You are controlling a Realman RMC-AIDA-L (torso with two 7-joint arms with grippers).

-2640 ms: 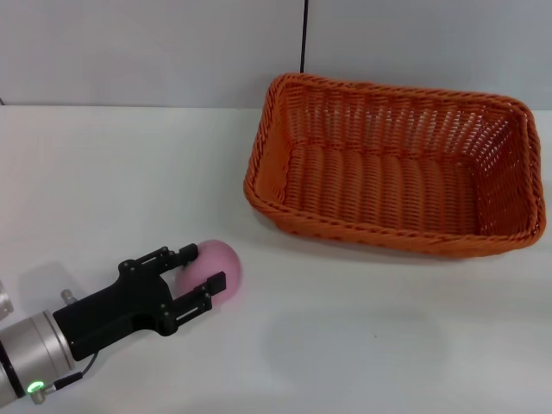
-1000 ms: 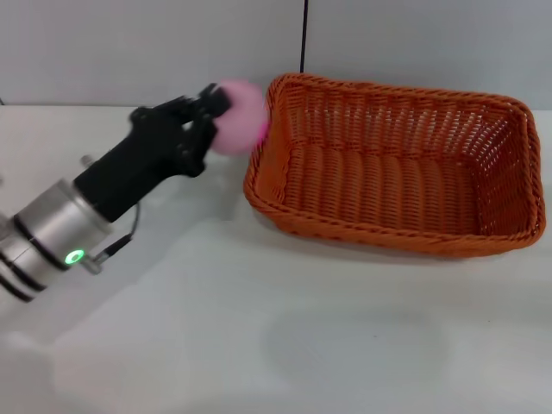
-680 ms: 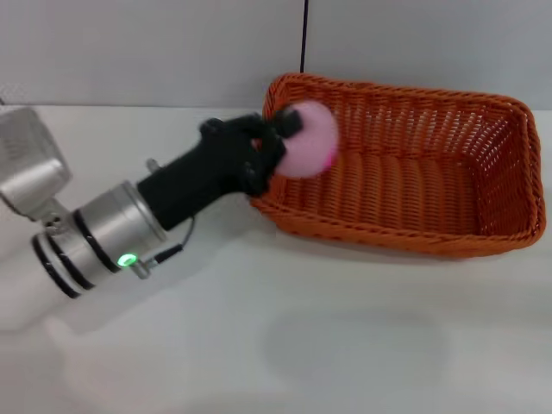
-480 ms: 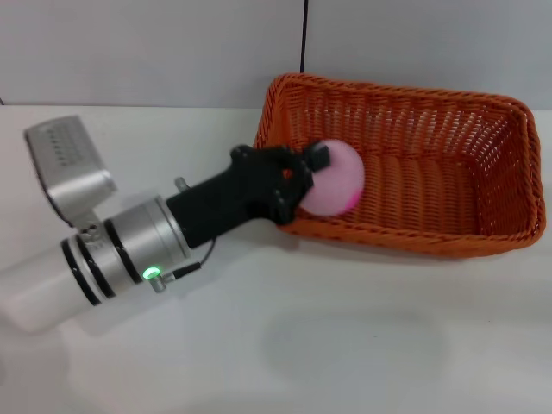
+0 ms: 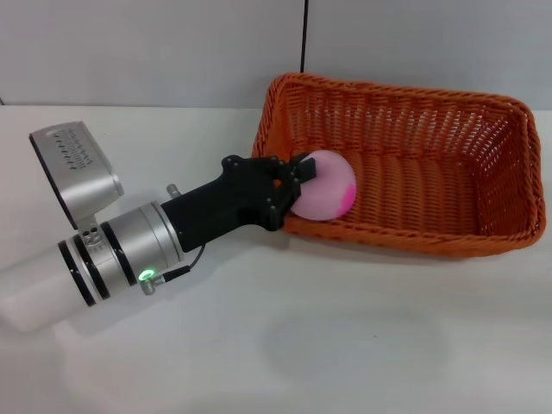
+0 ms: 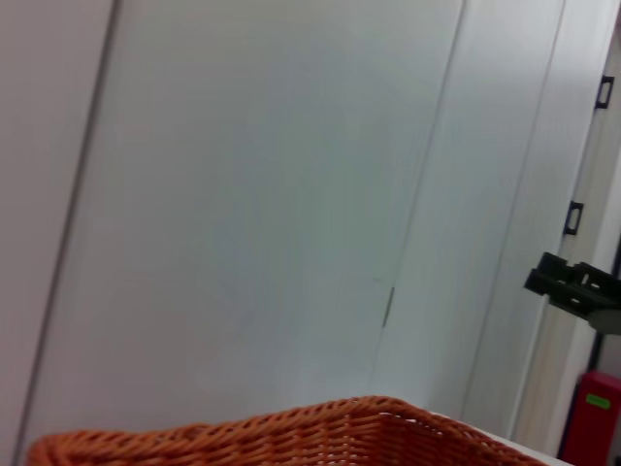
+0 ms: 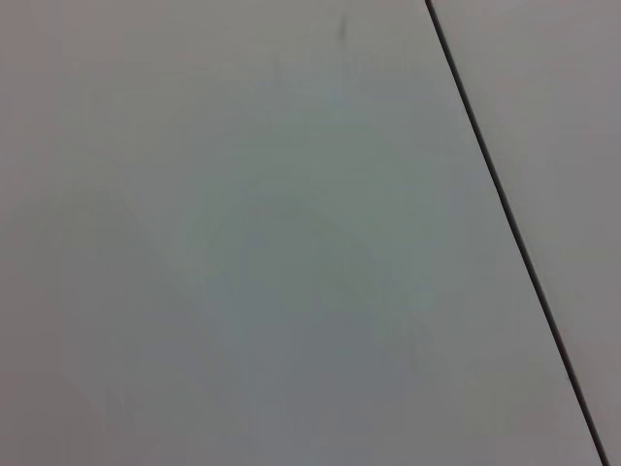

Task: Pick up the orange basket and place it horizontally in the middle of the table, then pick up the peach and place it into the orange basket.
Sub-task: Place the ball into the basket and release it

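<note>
Now the nearest part of the scene was bare white table (image 5: 345,345), with the left arm's silver wrist and its green light lying low across the near-left side. Where a few seconds earlier that arm had been down at the near-left corner, closing on the fruit as it sat on the tabletop, it had since swung up and across, and its black left gripper (image 5: 297,183) reached over the near-left rim of the orange basket (image 5: 405,164). The peach (image 5: 323,185) sat clamped between the dark fingers, pale pink with its brighter magenta patch turned toward the basket's right. Half a second before, it had been a little farther in; at this moment it hung just inside the near wall, low over the woven floor, though whether it touched the weave could not be told.

Farther back, the basket lay lengthwise across the table, rather right of centre, exactly where it had been throughout the carry, so the first half of the task looked done. The left wrist view caught its braided rim (image 6: 291,432) with the wall behind.

The right gripper appeared only at the right edge of the left wrist view; its wrist camera faced a blank wall.

Judging from this, only the release remained: the fingers needed to part and draw back without snagging the rim.
</note>
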